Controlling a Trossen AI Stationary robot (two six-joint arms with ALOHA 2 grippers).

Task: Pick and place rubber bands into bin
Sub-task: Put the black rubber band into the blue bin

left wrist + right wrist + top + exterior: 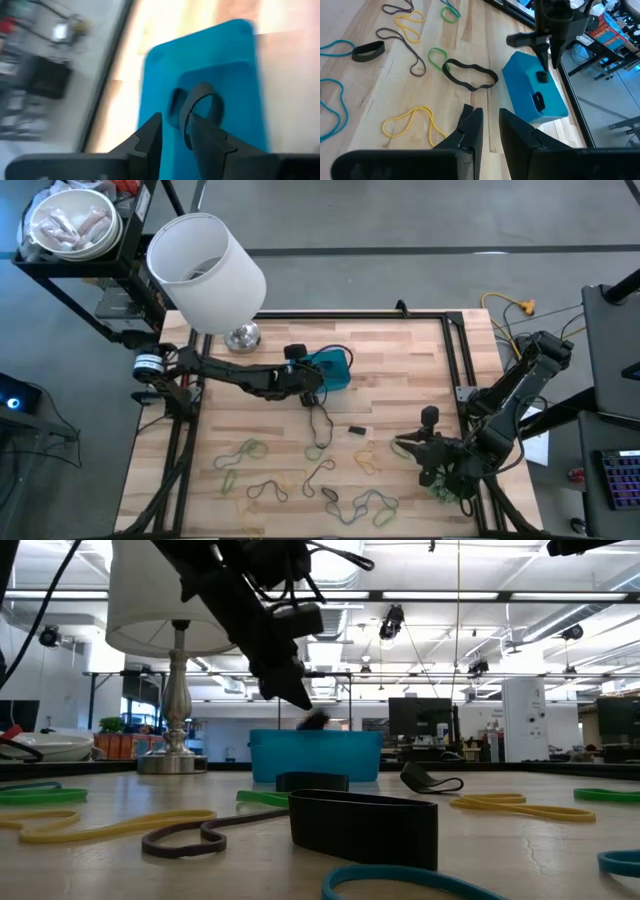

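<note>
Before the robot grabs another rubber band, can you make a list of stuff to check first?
1. Left gripper over the blue bin: ok.
2. Left fingers apart to let go: ok, a gap shows between them.
3. Dark band landed in the bin: cannot tell; it shows in front of the fingers, above the bin floor.
4. More rubber bands left on the table: ok, for example the yellow band and the black band.
5. Right gripper out of the way: ok, it waits near the table's right edge.
</note>
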